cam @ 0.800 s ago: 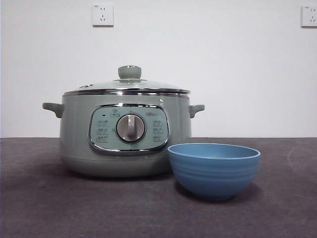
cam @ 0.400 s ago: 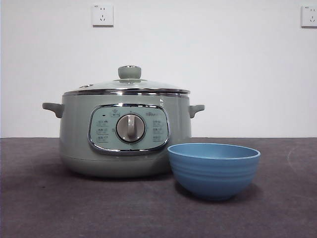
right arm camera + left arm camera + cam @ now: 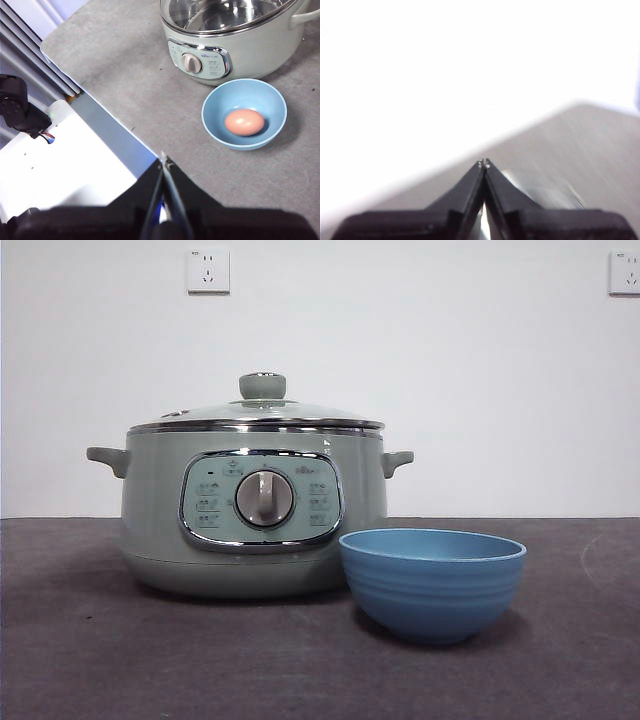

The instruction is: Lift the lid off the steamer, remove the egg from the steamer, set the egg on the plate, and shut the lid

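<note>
The lid (image 3: 258, 412) sits closed on the steamer (image 3: 250, 510), its knob (image 3: 262, 386) upright at the centre. The steamer stands on the grey bench (image 3: 120, 660) with its dial (image 3: 264, 499) facing the front camera. The plate (image 3: 432, 583), a deep blue bowl, stands just beside the steamer, in front of its side, nearer the front camera. From my right wrist, the egg (image 3: 244, 122) lies inside the plate (image 3: 244, 114), resting on its bottom, and the steamer (image 3: 235, 37) is just beyond. My right gripper (image 3: 164, 161) is held well back from both, over the bench edge, with its jaws pressed together and nothing between them. My left gripper (image 3: 483, 162) also has its jaws together and empty; its view shows only a blurred grey surface and bright white background. Neither gripper appears in the front view.
</note>
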You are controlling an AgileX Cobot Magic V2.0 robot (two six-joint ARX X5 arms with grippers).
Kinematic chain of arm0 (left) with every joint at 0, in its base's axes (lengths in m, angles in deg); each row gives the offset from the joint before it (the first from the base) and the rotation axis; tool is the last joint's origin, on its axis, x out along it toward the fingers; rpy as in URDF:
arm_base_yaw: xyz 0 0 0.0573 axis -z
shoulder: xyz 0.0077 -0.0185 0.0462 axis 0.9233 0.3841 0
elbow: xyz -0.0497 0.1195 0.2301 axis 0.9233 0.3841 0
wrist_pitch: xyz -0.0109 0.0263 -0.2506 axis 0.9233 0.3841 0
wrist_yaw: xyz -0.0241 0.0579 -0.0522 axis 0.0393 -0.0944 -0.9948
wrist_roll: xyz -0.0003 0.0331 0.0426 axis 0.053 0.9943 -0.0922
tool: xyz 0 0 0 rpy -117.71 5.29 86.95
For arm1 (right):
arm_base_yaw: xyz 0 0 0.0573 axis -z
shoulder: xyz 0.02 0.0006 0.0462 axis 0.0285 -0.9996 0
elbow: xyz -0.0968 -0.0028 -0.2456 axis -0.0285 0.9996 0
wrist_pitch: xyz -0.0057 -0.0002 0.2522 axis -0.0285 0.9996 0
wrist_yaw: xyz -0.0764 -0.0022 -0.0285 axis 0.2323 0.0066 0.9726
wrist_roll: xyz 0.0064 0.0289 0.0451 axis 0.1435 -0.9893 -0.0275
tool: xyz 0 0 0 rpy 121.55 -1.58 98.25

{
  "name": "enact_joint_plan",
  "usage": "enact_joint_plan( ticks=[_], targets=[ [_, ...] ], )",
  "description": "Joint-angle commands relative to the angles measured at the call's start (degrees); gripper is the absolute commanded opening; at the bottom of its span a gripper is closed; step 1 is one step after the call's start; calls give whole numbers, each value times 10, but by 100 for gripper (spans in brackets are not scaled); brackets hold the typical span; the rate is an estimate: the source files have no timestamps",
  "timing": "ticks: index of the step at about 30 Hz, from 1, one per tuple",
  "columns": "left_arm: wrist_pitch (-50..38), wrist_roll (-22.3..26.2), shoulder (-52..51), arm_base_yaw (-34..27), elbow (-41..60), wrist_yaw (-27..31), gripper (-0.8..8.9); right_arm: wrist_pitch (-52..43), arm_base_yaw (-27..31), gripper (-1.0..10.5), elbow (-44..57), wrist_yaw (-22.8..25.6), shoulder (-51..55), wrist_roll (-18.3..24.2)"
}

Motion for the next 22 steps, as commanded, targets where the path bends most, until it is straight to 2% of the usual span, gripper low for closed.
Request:
enact_joint_plan(
  ticks=[1, 4, 9, 15, 22],
  targets=[
    [-110, 11, -47, -31, 89, -2, -3, -2, -1, 2, 3, 1, 0, 3],
    [-173, 14, -105, -62, 187, 1, -3, -2, -1, 2, 3, 1, 0, 3],
    [-208, 13, -204, -99, 348, 74, -3, -3, -1, 2, 3, 1, 0, 3],
    [-211, 10, -302, -118, 496, 77, -3, -2, -1, 2, 3, 2, 0, 3],
    [-212, -5, -372, -123, 600, 77, -3, -3, -1, 2, 3, 2, 0, 3]
  ],
)
